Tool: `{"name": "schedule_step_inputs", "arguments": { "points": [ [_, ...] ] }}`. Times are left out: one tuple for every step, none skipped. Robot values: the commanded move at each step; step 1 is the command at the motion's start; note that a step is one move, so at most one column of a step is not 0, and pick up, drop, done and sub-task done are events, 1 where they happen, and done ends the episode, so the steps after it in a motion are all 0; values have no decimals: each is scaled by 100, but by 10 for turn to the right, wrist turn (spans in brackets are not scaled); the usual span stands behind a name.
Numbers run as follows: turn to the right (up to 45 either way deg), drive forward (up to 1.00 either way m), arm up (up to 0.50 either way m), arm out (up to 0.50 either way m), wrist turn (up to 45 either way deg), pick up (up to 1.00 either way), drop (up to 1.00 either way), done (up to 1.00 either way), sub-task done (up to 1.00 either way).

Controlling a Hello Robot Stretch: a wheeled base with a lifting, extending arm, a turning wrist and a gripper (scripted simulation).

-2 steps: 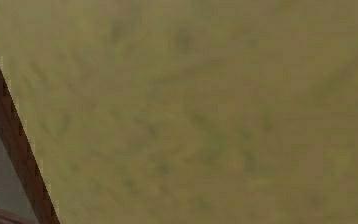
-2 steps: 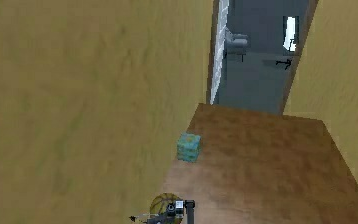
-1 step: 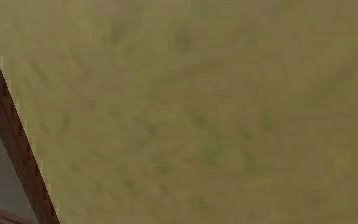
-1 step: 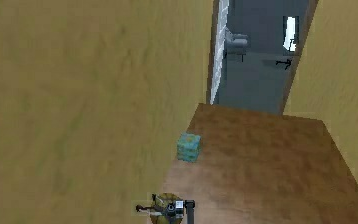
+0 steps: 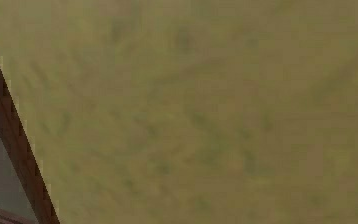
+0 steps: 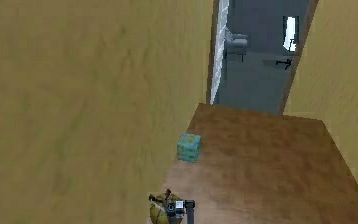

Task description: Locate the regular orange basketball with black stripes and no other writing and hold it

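Observation:
At the arm side view's bottom edge, my gripper (image 6: 164, 209) appears as a small dark and brownish shape with a pale marked square just to its right. It sits where the wooden floor (image 6: 267, 170) meets the yellow wall (image 6: 87, 100). Its far end is too small to make out, so I cannot tell whether it holds anything.
A yellow-olive wall (image 5: 207, 110) stands close ahead, with a dark brown frame (image 5: 17, 140) at the forward view's left. A small teal box (image 6: 190, 146) lies on the floor by the wall. Farther out, an open doorway (image 6: 257, 60) leads into a grey room.

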Motion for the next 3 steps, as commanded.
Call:
{"name": "schedule_step_inputs", "arguments": {
  "points": [
    [0,0,-30,0,0,0,0,0,0],
    [0,0,0,0,0,100,0,0,0],
    [0,0,10,0,0,0,0,0,0]
  ]
}}
